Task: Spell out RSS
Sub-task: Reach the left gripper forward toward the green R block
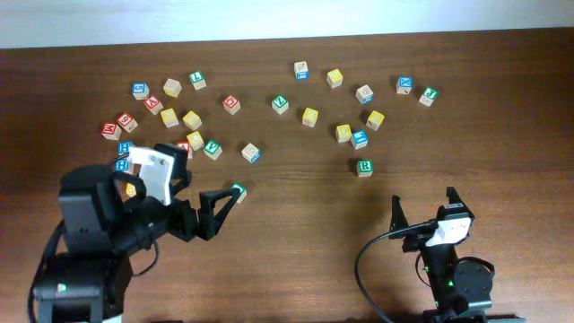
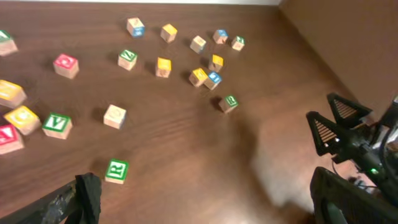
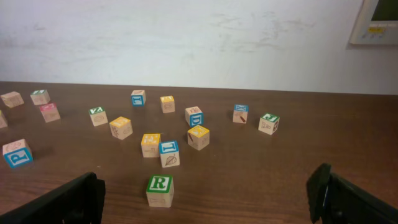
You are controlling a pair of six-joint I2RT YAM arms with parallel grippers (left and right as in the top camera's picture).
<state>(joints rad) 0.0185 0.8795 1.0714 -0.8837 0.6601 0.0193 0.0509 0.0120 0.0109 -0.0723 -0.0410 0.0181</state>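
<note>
A green R cube (image 1: 238, 190) lies at the tip of my left gripper (image 1: 222, 203). In the left wrist view it (image 2: 116, 171) sits just ahead of the left finger, and the gripper (image 2: 208, 199) is open wide and empty. A second green R cube (image 1: 364, 167) lies ahead of my right gripper (image 1: 423, 208). The right wrist view shows this cube (image 3: 160, 190) in front of the open, empty jaws (image 3: 205, 199). Several yellow cubes, such as one (image 1: 309, 117) and another (image 1: 375, 119), lie further back. Their letters are too small to read, so I cannot tell which are S.
Many other letter cubes are scattered across the far half of the wooden table (image 1: 296, 224), with a dense cluster at the far left (image 1: 169, 117). A white wall runs behind the table's far edge.
</note>
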